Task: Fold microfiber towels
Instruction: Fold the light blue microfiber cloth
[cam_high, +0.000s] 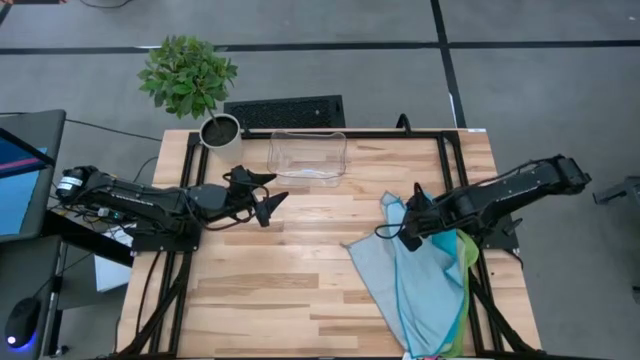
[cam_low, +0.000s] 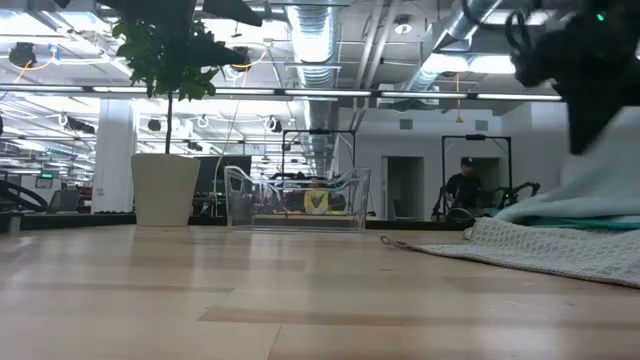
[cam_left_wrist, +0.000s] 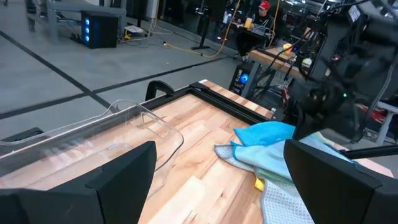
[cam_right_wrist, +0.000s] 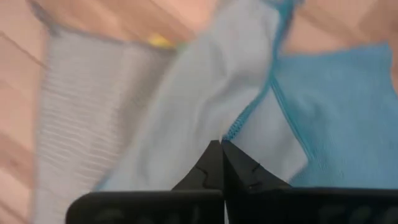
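A heap of microfiber towels (cam_high: 425, 280) lies at the table's right: light blue on top, with teal, grey, lime green and yellow ones under and beside it. My right gripper (cam_high: 408, 238) stands over the heap's far left part, pointing down, shut on the light blue towel (cam_right_wrist: 205, 93). A teal towel (cam_right_wrist: 348, 106) and a grey towel (cam_right_wrist: 81, 112) lie below it. My left gripper (cam_high: 265, 200) hovers open above the table's left middle, holding nothing. My right gripper pinches the light blue towel at its stitched hem (cam_right_wrist: 239, 127) between its two fingertips (cam_right_wrist: 211, 163), coming from above and pointing down. The cloth rises in a peak to the fingers (cam_low: 610, 175), while the rest lies on the heap.
A clear plastic bin (cam_high: 308, 155) stands at the far middle, and a potted plant (cam_high: 220, 130) at the far left corner. A keyboard (cam_high: 285, 110) lies beyond the table's far edge. Bare wood (cam_high: 270, 290) stretches across the near left and middle.
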